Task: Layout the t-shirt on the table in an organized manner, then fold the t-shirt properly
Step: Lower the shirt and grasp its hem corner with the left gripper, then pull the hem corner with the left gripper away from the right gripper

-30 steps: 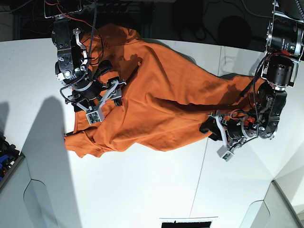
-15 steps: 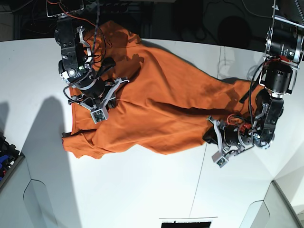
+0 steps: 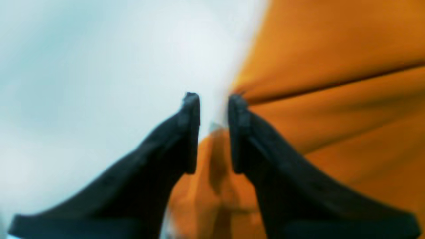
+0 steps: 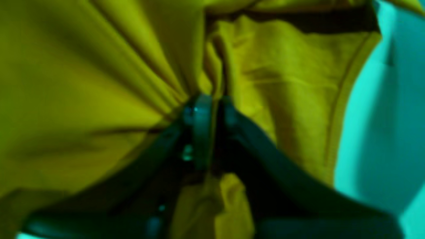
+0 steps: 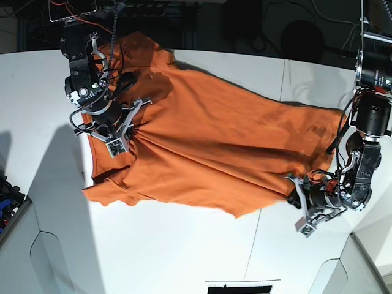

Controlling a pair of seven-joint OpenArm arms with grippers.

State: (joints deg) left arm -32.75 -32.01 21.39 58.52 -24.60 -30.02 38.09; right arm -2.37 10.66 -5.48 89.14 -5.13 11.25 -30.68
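Note:
The bright orange t-shirt (image 5: 208, 141) lies stretched across the white table (image 5: 184, 245), from the far left towards the right. My right gripper (image 5: 125, 130) is shut on a bunch of its fabric at the left end, and pleats fan out from the pinch. In the right wrist view the gripper (image 4: 212, 99) clamps the cloth (image 4: 83, 66), which is tinted yellow-green there. My left gripper (image 5: 298, 199) is slightly open at the shirt's right edge. In the left wrist view fabric shows low between the gripper's parted fingers, over the table (image 3: 83, 66).
A thin dark seam (image 5: 254, 245) runs across the table on the right. A dark bin of small items (image 5: 9, 202) sits at the left edge. A dark object (image 5: 239, 288) shows at the front edge. Cables and dark gear line the far side.
My left gripper has pulled the shirt's edge towards the front right and my right gripper has moved to the far left. The shirt now lies wider and flatter.

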